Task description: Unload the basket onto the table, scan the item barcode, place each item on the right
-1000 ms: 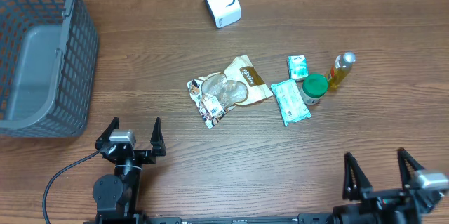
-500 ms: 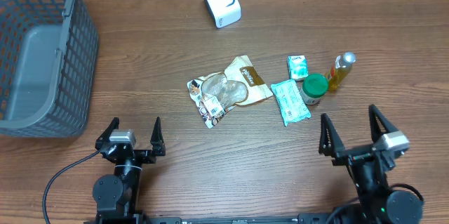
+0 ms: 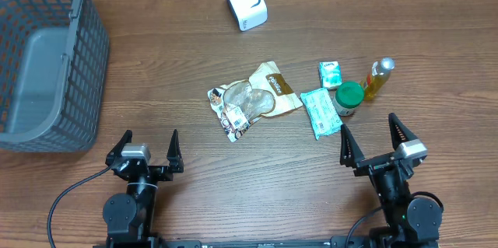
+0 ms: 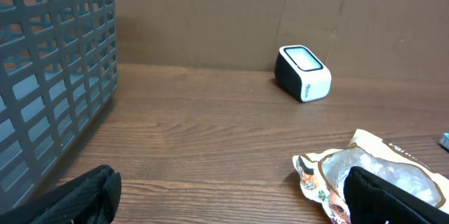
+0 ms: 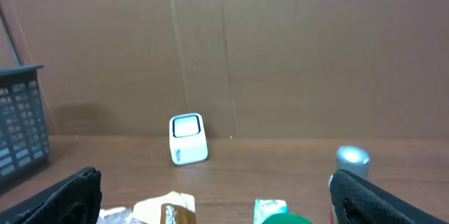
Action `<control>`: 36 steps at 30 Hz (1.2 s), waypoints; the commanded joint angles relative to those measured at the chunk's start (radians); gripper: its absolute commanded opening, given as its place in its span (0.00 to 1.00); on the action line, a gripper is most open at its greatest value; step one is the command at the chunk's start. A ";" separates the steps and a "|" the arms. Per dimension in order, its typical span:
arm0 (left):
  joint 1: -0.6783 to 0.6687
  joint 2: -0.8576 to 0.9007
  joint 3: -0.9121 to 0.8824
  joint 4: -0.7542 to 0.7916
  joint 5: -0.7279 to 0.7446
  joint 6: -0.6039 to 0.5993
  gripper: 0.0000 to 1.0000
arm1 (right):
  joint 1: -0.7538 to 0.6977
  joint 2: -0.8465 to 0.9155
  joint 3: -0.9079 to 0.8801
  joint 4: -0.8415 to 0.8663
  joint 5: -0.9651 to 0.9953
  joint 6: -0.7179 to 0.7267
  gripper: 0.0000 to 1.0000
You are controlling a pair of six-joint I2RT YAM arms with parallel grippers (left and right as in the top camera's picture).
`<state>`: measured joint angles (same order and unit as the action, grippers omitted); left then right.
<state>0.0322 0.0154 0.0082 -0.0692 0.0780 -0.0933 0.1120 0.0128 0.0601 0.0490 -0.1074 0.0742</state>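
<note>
Teal packet (image 3: 321, 113) lies just ahead of the right hand (image 3: 367, 127) (fingers spread wide, empty); left hand (image 3: 150, 137) likewise.

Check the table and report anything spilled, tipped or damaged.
Nothing spilled or broken. The only untidy thing is the snack bag, crumpled and lying askew in the middle. The green-lidded jar and yellow bottle appear upright; the teal packet lies flat beside them.

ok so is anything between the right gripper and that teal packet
Nothing visible. Only bare table lies between the open right gripper and the teal packet. The green-lidded jar stands beside the packet, not between them.
</note>
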 commanded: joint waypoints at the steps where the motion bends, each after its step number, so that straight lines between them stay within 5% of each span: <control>1: -0.006 -0.011 -0.003 -0.002 0.008 0.023 1.00 | -0.003 -0.010 -0.021 0.007 0.000 0.000 1.00; 10: -0.006 -0.011 -0.003 -0.002 0.008 0.023 1.00 | -0.003 -0.010 -0.052 -0.124 -0.006 0.006 1.00; 19: -0.006 -0.011 -0.003 -0.002 0.008 0.023 1.00 | -0.003 -0.010 -0.052 -0.127 0.014 -0.110 1.00; 36: -0.006 -0.011 -0.003 -0.002 0.008 0.023 1.00 | -0.003 -0.010 -0.052 -0.126 0.019 -0.109 1.00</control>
<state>0.0322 0.0154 0.0082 -0.0689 0.0780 -0.0933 0.1120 0.0128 0.0185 -0.0814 -0.0967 -0.0269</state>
